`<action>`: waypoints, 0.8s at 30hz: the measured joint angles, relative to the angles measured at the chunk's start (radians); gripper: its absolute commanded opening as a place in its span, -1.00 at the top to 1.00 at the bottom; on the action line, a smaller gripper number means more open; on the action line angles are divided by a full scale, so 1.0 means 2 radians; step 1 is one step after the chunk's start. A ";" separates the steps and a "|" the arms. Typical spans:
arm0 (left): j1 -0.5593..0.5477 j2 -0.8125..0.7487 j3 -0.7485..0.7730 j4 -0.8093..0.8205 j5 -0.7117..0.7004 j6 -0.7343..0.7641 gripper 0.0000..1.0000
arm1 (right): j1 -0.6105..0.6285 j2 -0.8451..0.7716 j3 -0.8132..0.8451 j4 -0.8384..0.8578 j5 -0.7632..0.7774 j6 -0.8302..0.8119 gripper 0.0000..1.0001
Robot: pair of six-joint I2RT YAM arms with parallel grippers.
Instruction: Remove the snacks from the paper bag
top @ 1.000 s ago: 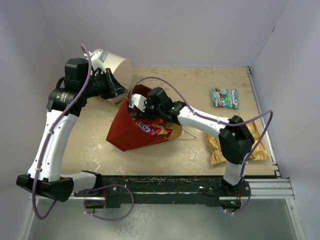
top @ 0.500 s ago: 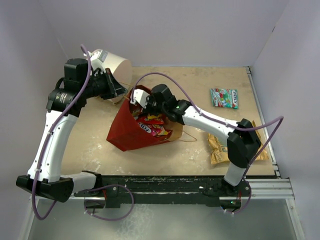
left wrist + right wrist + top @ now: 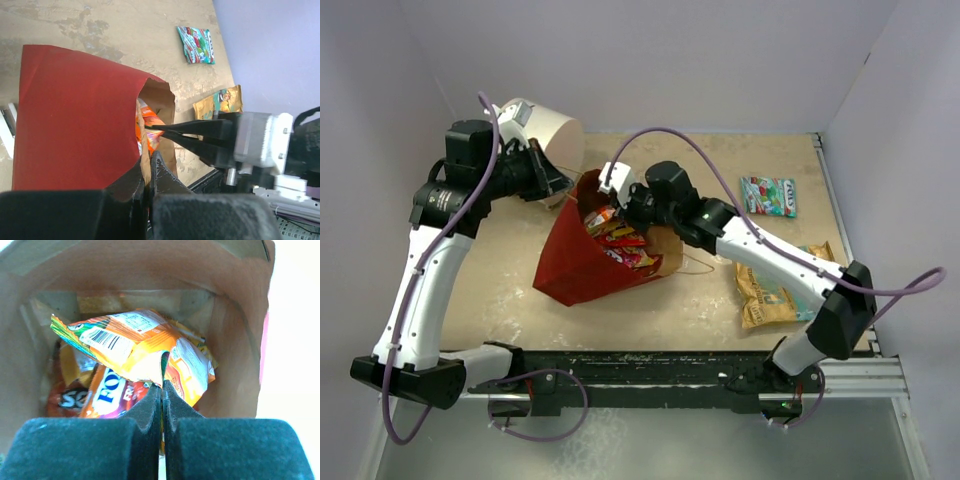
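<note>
Over on the far left, the white drum (image 3: pixel 556 130) sits out of the action, tipped on its side behind the left arm. Next to it, the left gripper (image 3: pixel 148 165) has its fingers pressed together on the rim of the paper bag (image 3: pixel 570 268), pinching the paper. That grip looks meant to hold the mouth up and open, so the other arm has a way in.

The bag stands tilted on the table (image 3: pixel 500 285), red outside and brown kraft inside, mouth turned toward the right arm.

At the mouth, the right gripper (image 3: pixel 162 389) reaches in with its jaws clamped on a crumpled orange packet (image 3: pixel 135 347), caught by its crinkled lower edge. A barcode shows on the packet's back. The small print beside it is too fine to read.

Deeper in the bag, a second orange packet (image 3: pixel 107 397) shows big blue letters "FO" with "FR" beneath. A dark red packet (image 3: pixel 67 399) shows "SO" in white. So there are several snacks inside, and I'd judge the job well short of finished.

Further right, two snacks are out on the table. A teal-green packet (image 3: pixel 768 196) lies flat near the far edge, its lettering too small to make out. A tan packet (image 3: pixel 760 302) lies nearer, partly under the right forearm.
</note>
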 measured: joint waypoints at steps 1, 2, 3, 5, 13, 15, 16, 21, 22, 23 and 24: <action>0.000 -0.001 -0.001 0.000 -0.001 0.000 1.00 | 0.000 -0.006 0.000 -0.006 -0.001 0.009 1.00; 0.001 -0.002 -0.002 0.000 -0.002 0.000 1.00 | 0.000 -0.014 0.000 -0.015 -0.002 0.021 1.00; 0.001 -0.004 -0.003 0.000 -0.002 0.000 1.00 | 0.000 -0.023 0.000 -0.024 -0.002 0.032 1.00; 0.002 -0.006 -0.006 0.000 -0.003 0.000 1.00 | 0.000 -0.042 0.000 -0.045 0.001 0.056 1.00; 0.002 -0.007 -0.008 0.000 -0.004 -0.001 1.00 | 0.000 -0.133 0.005 -0.121 0.058 0.130 1.00; 0.002 -0.007 -0.008 0.000 -0.004 -0.001 1.00 | 0.000 -0.150 0.018 -0.145 0.084 0.152 1.00; 0.002 -0.007 -0.008 0.000 -0.004 -0.001 1.00 | 0.000 -0.155 0.024 -0.153 0.093 0.161 1.00; 0.002 -0.007 -0.008 0.000 -0.004 0.000 1.00 | 0.000 -0.178 0.050 -0.189 0.146 0.214 1.00; 0.002 -0.007 -0.008 0.000 -0.004 0.000 1.00 | 0.000 -0.181 0.057 -0.197 0.161 0.228 1.00; 0.002 -0.007 -0.008 0.000 -0.004 0.000 1.00 | 0.000 -0.181 0.067 -0.208 0.177 0.242 1.00; 0.002 -0.007 -0.008 0.000 -0.004 0.000 1.00 | 0.000 -0.180 0.075 -0.216 0.191 0.253 1.00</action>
